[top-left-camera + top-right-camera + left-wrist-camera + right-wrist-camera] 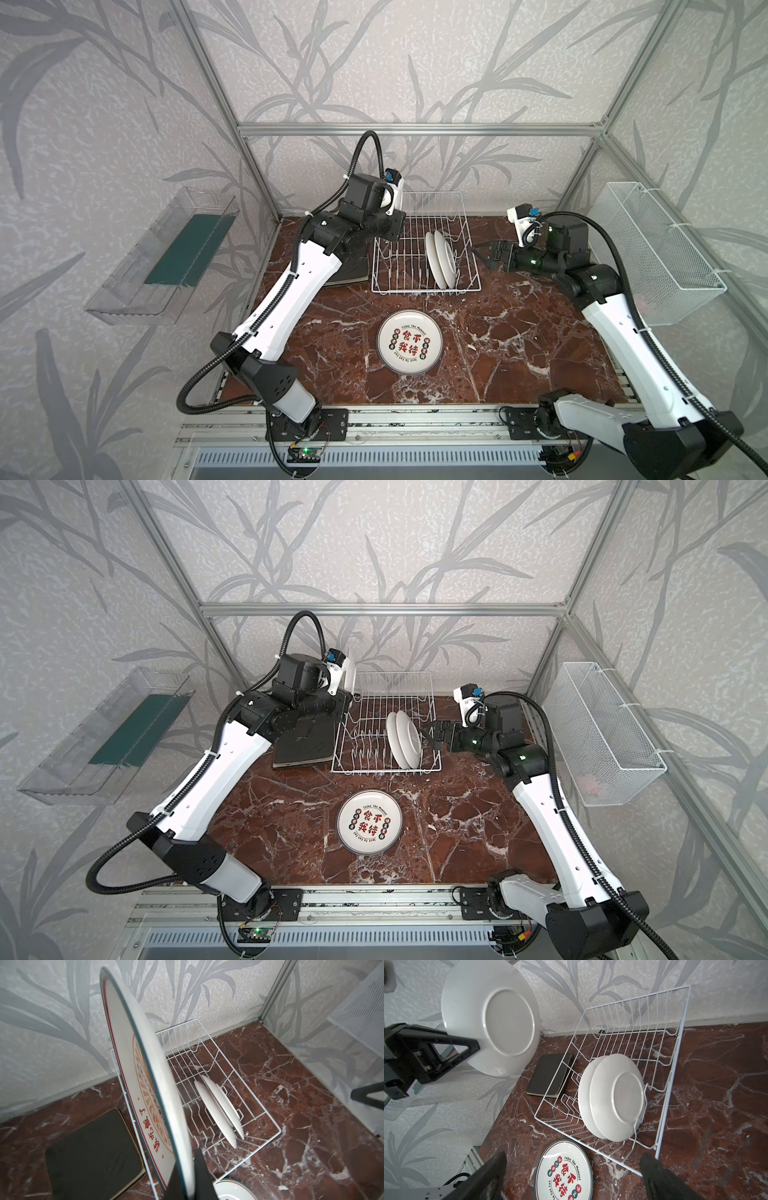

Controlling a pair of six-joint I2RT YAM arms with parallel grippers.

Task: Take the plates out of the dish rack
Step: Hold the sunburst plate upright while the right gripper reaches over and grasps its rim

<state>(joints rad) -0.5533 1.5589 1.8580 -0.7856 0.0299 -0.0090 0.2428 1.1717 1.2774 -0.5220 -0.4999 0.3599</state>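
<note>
My left gripper [188, 1169] is shut on the rim of a round white plate [145, 1084] with an orange sunburst face, held upright and above the left rear of the dish rack [428, 287]; its plain back [490, 1028] shows in the right wrist view. Two more round white plates [440, 257] stand on edge in the rack's right half. A round plate with red characters [409, 340] lies flat on the table in front. A black-covered notebook lies left of the rack. My right gripper [478, 251] hangs open just right of the rack.
A clear plastic tray [166, 257] hangs on the left wall and a white mesh basket [660, 249] on the right wall. Aluminium frame posts stand at the back corners. The marble tabletop [519, 353] ends at a metal rail in front.
</note>
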